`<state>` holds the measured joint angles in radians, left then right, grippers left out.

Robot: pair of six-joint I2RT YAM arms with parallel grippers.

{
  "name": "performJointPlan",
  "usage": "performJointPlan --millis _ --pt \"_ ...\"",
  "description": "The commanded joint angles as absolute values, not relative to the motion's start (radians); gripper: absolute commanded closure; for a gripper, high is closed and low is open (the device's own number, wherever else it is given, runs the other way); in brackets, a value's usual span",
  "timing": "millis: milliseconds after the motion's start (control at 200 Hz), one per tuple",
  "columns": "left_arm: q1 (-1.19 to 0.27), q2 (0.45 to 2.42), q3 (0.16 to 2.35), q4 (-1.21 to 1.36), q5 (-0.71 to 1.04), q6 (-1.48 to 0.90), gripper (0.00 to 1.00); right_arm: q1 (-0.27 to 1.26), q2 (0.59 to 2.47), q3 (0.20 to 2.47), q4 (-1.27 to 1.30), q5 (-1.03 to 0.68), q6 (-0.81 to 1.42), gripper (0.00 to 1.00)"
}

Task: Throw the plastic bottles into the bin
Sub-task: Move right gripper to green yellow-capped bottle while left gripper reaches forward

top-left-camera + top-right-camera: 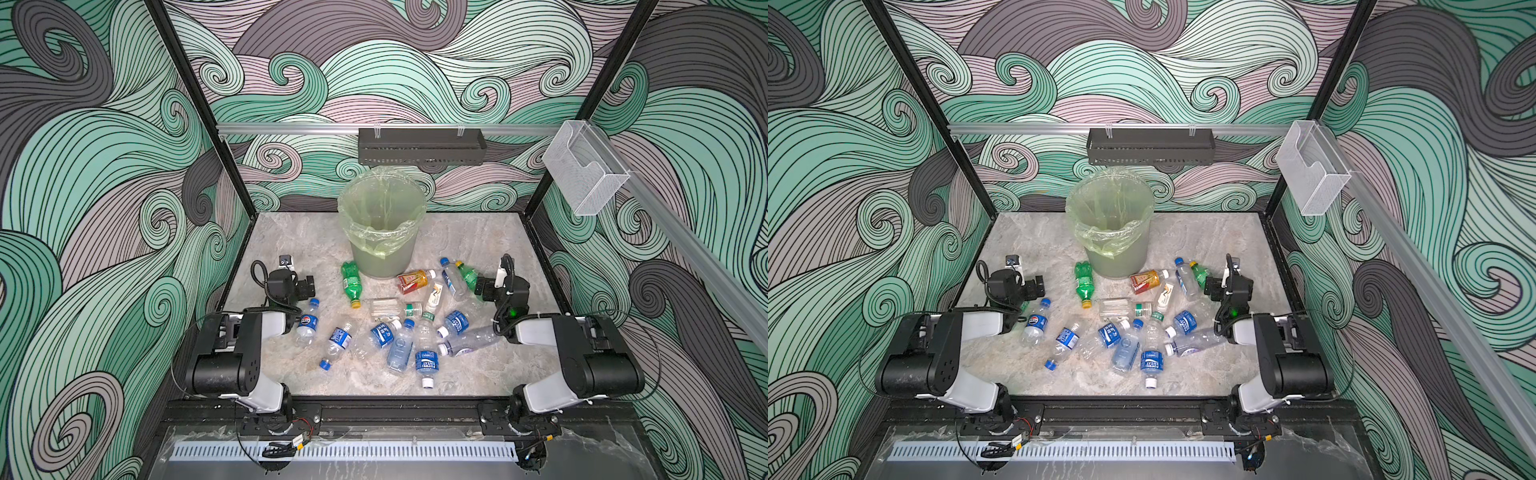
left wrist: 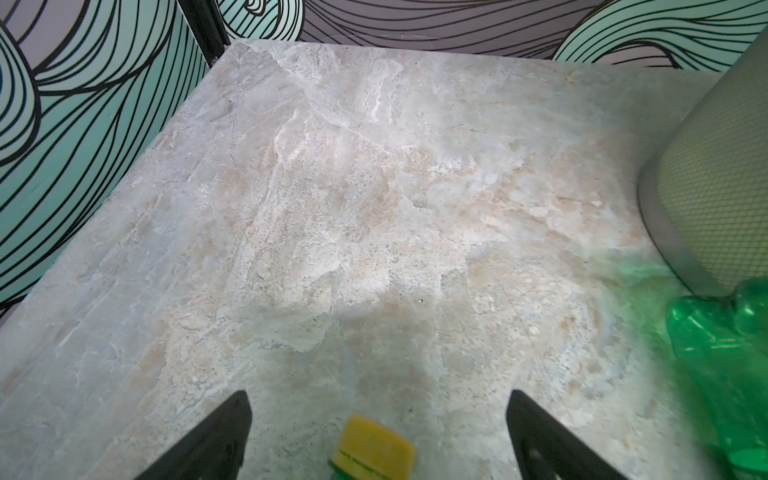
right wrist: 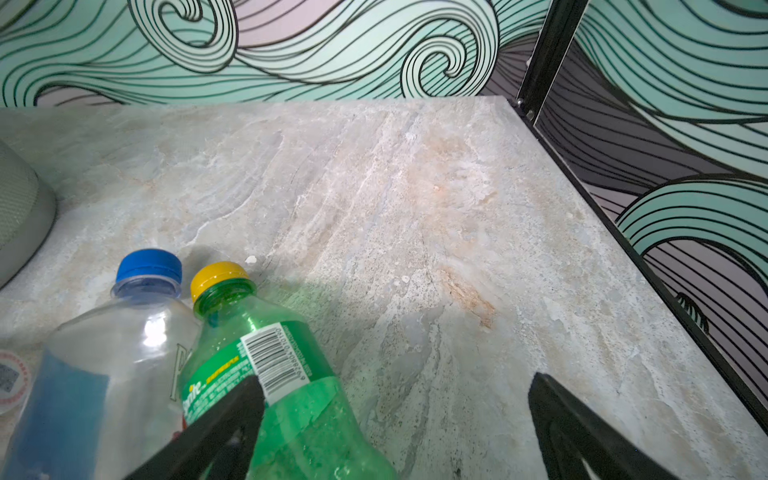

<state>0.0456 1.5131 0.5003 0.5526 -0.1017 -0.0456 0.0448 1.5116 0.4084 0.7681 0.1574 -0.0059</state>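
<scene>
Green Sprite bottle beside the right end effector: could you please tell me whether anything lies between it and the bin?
A clear blue-capped bottle lies alongside the green Sprite bottle on the bin side, and an amber bottle lies beyond it near the bin's foot. Above them, nothing visible blocks the bin's mouth.

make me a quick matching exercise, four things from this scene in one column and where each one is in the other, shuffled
Things:
1. bin
2. amber bottle
3. black tray
4. clear box

Places:
A. hung up on the back wall
B. lying on its side on the table
C. mounted up on the right-hand wall
D. standing upright on the table

Pairs: 1-D, 2-B, 3-A, 4-C
</scene>
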Motion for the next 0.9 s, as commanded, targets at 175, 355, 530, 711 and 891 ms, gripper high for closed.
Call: performJointPlan --millis 175,355,530,711,891 --pt "0.048 1.399 0.623 0.306 -0.180 -0.091 0.03 0.044 1.353 0.513 0.515 0.118 -0.020 0.00" --pt "0.047 1.338 0.747 0.029 -0.176 -0.172 0.05 0.045 1.265 0.630 0.214 0.097 0.041 0.00" --pt "0.038 1.254 0.817 -0.166 -0.163 -0.210 0.05 0.046 1.203 0.707 0.036 0.022 0.086 0.00" --pt "0.034 1.182 0.866 -0.276 -0.119 -0.254 0.05 0.044 1.250 0.871 -0.254 -0.075 0.104 0.00" --pt "0.035 1.137 1.022 -0.537 -0.107 -0.181 0.05 0.044 1.310 0.978 -0.448 -0.137 0.104 0.02"
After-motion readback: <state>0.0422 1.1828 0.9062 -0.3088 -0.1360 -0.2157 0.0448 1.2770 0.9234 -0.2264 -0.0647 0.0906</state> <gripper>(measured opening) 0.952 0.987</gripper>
